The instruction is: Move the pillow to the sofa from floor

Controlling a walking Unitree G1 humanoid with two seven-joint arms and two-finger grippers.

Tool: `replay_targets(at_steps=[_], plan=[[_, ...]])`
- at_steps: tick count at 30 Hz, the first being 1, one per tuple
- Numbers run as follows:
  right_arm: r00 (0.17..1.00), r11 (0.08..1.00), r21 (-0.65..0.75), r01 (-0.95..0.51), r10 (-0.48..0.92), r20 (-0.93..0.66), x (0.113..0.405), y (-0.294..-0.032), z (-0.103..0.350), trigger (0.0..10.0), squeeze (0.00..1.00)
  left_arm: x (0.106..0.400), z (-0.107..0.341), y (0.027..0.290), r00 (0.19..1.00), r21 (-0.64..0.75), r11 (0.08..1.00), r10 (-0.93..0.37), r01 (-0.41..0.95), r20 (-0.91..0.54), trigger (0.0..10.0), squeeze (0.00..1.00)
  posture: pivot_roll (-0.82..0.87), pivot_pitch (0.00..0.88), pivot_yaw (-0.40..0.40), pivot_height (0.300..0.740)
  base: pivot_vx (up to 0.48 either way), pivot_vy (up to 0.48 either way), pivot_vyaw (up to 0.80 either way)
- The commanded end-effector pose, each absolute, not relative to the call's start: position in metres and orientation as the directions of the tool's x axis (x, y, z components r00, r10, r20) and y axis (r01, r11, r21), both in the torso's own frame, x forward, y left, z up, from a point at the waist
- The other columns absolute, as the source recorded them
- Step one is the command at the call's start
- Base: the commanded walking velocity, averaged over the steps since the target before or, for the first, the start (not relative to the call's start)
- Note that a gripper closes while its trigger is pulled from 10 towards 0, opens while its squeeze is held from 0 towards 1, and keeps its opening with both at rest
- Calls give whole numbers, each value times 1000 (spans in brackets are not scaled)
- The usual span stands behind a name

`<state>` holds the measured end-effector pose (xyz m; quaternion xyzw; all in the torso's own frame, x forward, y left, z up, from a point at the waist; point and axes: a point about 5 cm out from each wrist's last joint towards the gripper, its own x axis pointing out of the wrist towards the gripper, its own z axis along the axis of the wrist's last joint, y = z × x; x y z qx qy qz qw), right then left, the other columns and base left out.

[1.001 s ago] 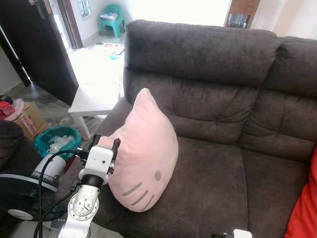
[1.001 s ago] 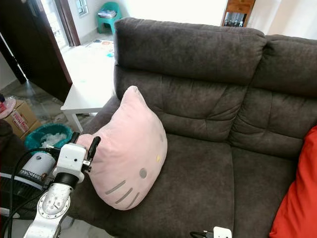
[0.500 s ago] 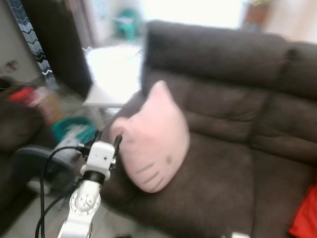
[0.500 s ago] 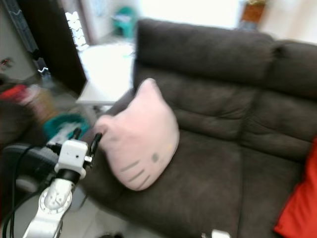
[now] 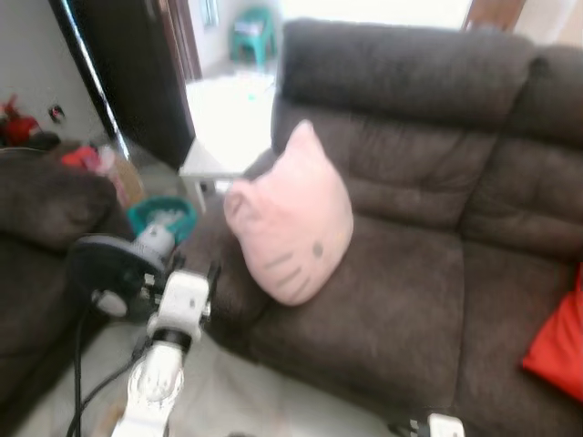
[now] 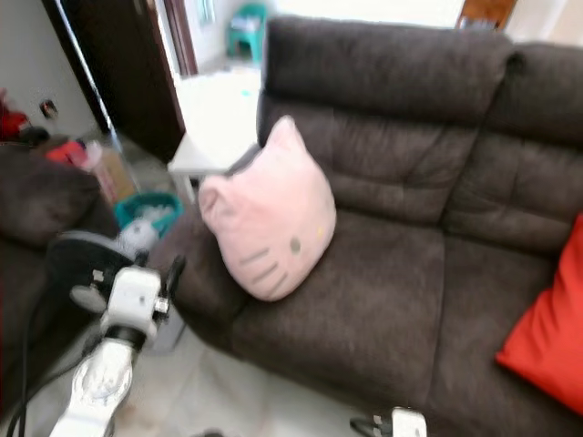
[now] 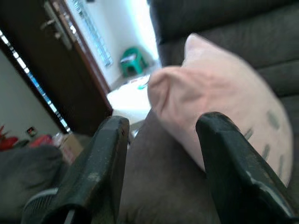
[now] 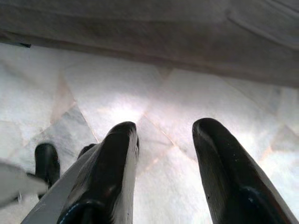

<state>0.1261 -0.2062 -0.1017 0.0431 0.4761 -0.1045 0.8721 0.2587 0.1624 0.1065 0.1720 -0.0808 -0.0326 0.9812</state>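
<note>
A pink cat-face pillow (image 5: 290, 217) leans upright on the left seat of the dark grey sofa (image 5: 428, 209), against its backrest and left armrest. My left gripper (image 5: 189, 275) is open and empty, out in front of the armrest, below and left of the pillow, a clear gap apart. In the left wrist view the pillow (image 7: 219, 98) lies beyond the spread fingers (image 7: 105, 163). My right gripper (image 8: 161, 154) hangs low and open over pale marble floor (image 8: 154, 93), with the sofa's base (image 8: 140, 23) ahead of it.
A red cushion (image 6: 547, 319) lies at the sofa's right end. A dark armchair (image 5: 46, 246), a standing fan (image 5: 109, 273) and a teal bin (image 5: 164, 217) stand to the left. A white side table (image 5: 223, 150) sits behind the armrest, beside a dark door (image 5: 137, 55).
The camera has backed away and turned, so the sofa looks smaller and more floor shows. My left gripper has drawn back from the pillow, which stays on the seat.
</note>
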Motion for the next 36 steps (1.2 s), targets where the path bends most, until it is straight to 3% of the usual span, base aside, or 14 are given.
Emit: replay_targets(at_steps=[1,9,12,16,23,26,36], plan=[[522,972,-12,233,-135,-842,124,-204,-103,10000,0,258,93,172,995,323,946,-50,20,85,10000,0,95,10,-16,740,0,0,0],[522,973,-6,232,-130,-843,124,-203,-103,10000,0,261,58,197,997,324,946,0,27,-82,10000,0,95,0,-9,740,0,0,0],[522,973,-5,232,-129,-843,124,-202,-103,10000,0,254,25,226,966,311,950,110,-33,-235,10000,0,91,0,-2,740,0,0,0],[523,972,-3,235,-129,-843,124,-201,-103,10000,0,234,-8,243,900,306,951,174,-48,-399,10000,0,91,0,0,740,0,0,0],[525,976,4,217,-113,-844,124,-199,-103,10000,0,166,-69,249,683,340,933,173,117,-710,10000,0,77,0,7,740,0,0,0],[527,978,3,208,-110,-843,125,-198,-103,10000,0,158,-75,251,639,320,943,189,94,-746,10000,0,64,0,10,740,0,0,0],[518,984,-17,178,-108,-849,124,-200,-103,10000,0,177,-70,246,662,320,938,158,130,-732,10000,0,57,0,8,740,0,0,0]])
